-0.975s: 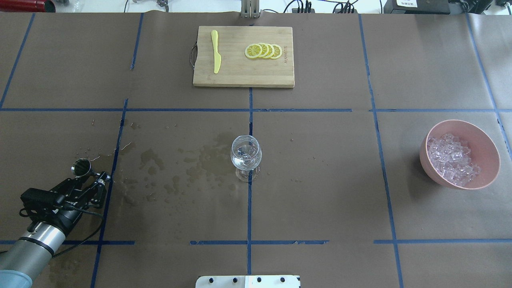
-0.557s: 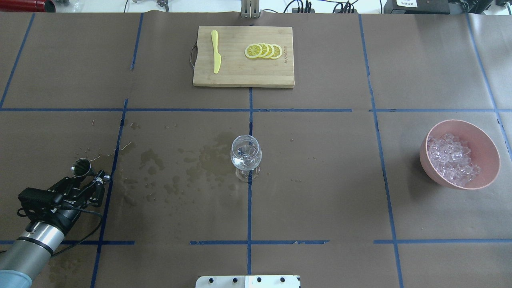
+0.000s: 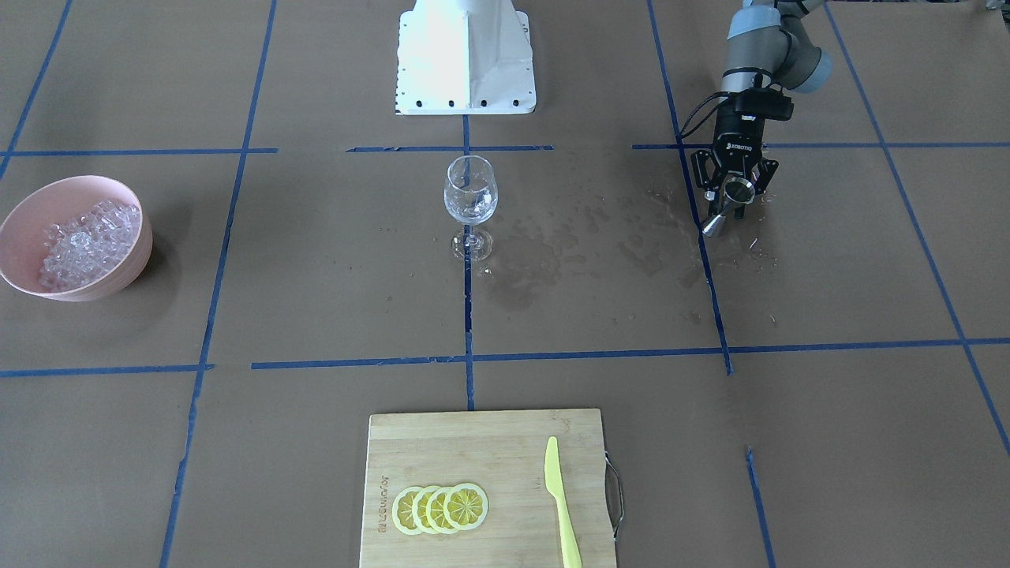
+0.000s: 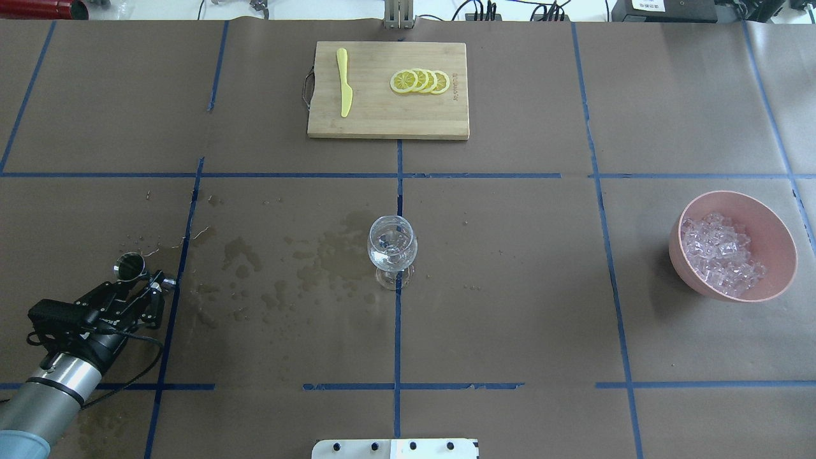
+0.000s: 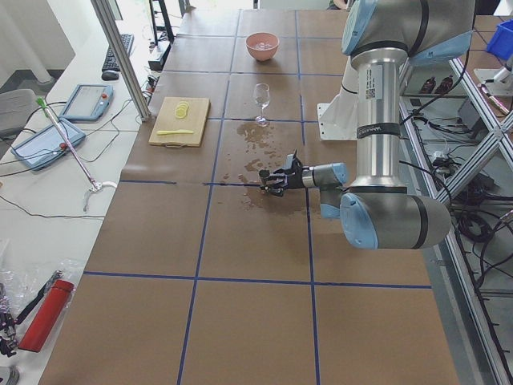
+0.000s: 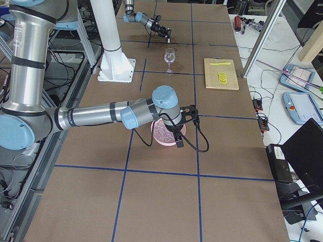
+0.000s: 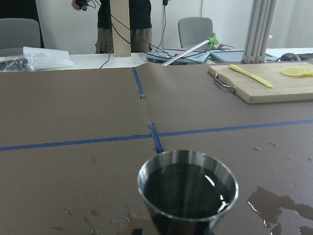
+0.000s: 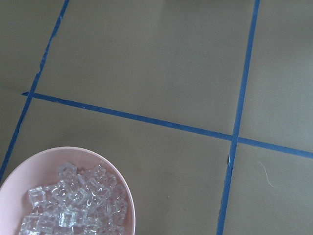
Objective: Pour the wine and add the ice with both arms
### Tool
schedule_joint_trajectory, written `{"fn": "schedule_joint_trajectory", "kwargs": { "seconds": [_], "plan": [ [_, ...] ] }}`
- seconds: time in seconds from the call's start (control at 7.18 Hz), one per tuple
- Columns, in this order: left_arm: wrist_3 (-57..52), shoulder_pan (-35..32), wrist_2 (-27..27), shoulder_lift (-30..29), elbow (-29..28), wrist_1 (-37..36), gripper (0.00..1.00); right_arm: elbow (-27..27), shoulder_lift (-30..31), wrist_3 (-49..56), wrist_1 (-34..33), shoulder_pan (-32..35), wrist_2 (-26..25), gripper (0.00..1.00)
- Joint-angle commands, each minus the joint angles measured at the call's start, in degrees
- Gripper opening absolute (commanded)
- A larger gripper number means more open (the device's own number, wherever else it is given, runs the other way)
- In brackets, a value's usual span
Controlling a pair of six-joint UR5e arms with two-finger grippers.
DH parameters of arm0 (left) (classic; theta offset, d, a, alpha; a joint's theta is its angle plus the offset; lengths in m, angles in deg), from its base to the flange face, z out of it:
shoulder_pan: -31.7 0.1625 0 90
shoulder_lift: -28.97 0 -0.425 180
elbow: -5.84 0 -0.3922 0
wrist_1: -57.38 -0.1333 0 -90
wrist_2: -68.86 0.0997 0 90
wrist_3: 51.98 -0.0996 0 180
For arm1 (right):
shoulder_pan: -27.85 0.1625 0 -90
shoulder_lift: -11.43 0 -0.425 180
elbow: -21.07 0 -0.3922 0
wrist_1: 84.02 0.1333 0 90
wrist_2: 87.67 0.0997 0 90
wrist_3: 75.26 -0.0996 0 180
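Steel jigger (image 3: 716, 224) is clamped in the left gripper (image 3: 737, 197), beside dark wet stains (image 4: 331, 250) on the paper (image 4: 510, 287). Well apart, the glass (image 4: 393, 237) stands upright with a little wine (image 4: 391, 255) in it. The right gripper (image 6: 179, 140) hangs over the pink bowl (image 4: 776, 231) of ice (image 4: 720, 252); whether it is clenched cannot be told.

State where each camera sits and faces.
Front-facing: across the table, facing the base; left pincer around a jigger.
Overhead: above the table, facing down; left arm.
Exterior left: table's left end; left arm near.
Exterior right: opposite end; right arm near, over the bowl.
Left wrist: past the jigger toward the cutting board.
Right wrist: down onto the bowl; no body.
Front-facing and overhead share the wine glass.
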Motion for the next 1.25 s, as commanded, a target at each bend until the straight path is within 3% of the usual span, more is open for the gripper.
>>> {"fn": "schedule_joint_trajectory", "kwargs": {
  "seconds": [0.0,0.56,0.7,0.97,1.11],
  "plan": [
    [-0.01,0.04,0.0,-0.04,0.29,0.04,0.18,0.09,-0.03,-0.02,0.0,0.0,0.0,1.0],
    [-0.01,-0.13,0.18,0.05,0.73,0.04,0.14,0.09,-0.12,-0.02,0.0,0.0,0.0,1.0],
    [-0.01,-0.22,1.05,0.05,1.08,0.39,0.07,0.09,-0.21,-0.02,0.0,0.0,0.0,1.0],
    [-2.01,-0.22,1.06,0.23,1.09,6.86,0.05,0.09,-0.21,-0.1,0.0,0.0,0.0,1.0],
    [-8.29,-0.22,1.06,0.31,0.82,11.68,0.0,0.09,-0.21,-0.11,0.0,0.0,0.0,1.0]
  ]
}}
